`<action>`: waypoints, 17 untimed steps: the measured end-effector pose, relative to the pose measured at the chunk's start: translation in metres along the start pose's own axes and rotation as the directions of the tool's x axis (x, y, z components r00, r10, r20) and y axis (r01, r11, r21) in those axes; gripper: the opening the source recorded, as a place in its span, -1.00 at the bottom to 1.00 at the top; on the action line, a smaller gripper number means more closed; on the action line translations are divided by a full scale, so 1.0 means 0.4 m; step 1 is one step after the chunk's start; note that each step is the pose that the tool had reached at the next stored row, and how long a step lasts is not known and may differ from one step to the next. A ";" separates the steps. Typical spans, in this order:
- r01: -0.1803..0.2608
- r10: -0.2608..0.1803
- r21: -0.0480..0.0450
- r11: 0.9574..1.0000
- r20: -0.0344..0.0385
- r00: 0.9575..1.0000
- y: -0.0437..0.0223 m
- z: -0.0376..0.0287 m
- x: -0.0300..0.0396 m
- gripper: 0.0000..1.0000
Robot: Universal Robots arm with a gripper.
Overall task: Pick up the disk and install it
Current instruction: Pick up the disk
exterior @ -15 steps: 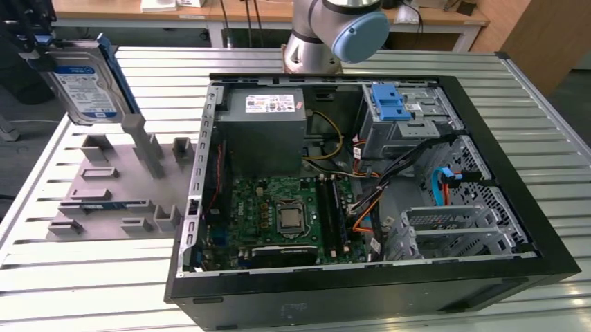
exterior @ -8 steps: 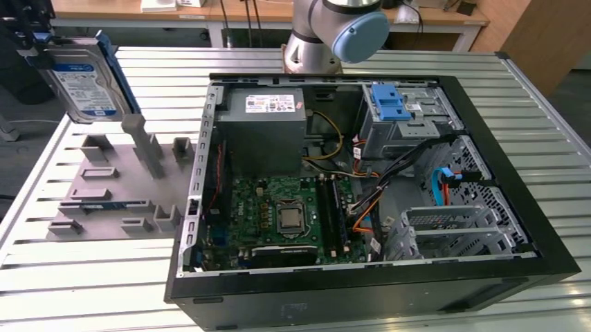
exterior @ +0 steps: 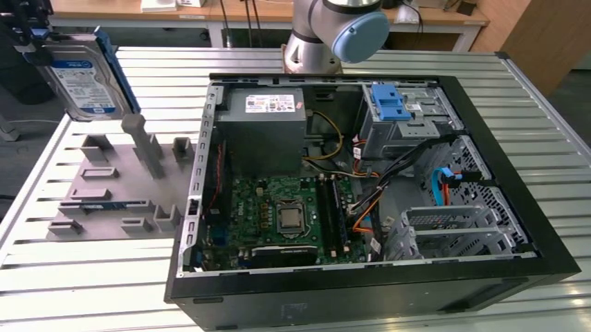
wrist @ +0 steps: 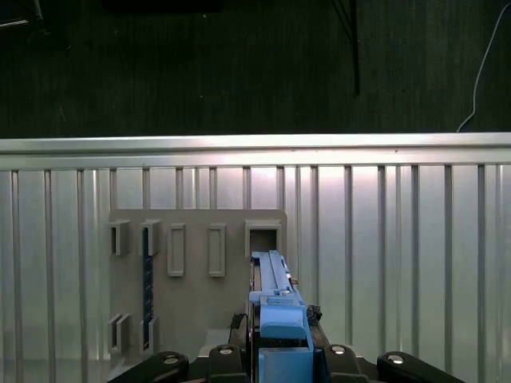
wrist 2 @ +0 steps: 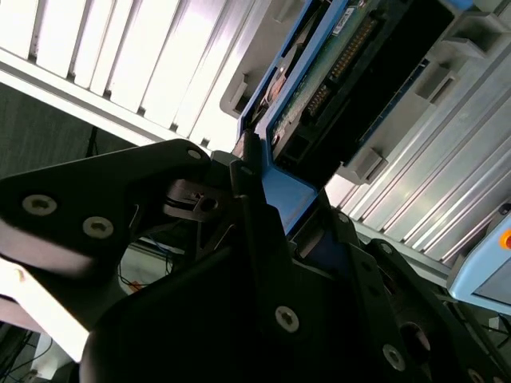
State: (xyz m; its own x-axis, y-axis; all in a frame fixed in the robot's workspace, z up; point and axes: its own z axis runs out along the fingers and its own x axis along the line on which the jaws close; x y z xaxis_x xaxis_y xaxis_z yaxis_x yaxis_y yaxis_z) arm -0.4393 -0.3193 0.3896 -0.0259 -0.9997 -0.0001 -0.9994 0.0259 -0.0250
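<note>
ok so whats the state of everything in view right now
disk: held on edge by the gripper, clear of the grey holder
gripper: shut on the disk's blue carrier
computer case: lying flat, side open, interior exposed
grey holder: on the table, slot nearest the disk empty

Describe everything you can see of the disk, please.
The disk is a flat silver metal drive with a white-and-blue label and a blue plastic frame along its edges. It stands upright on edge, held above the grey holder plate at the exterior view's left, outside the computer case. The gripper clamps its blue frame.
</note>
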 end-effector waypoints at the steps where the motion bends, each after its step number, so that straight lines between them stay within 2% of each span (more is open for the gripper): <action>1: 0.000 0.000 0.000 1.000 0.000 1.000 0.000 -0.002 0.000 -0.27; 17: 0.000 0.000 0.005 1.000 0.000 1.000 -0.001 -0.032 0.000 -0.27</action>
State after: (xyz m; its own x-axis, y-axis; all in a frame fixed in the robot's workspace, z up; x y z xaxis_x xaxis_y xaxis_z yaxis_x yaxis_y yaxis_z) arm -0.4393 -0.3193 0.4022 -0.0259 -0.9997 -0.0003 -0.9992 0.0258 -0.0296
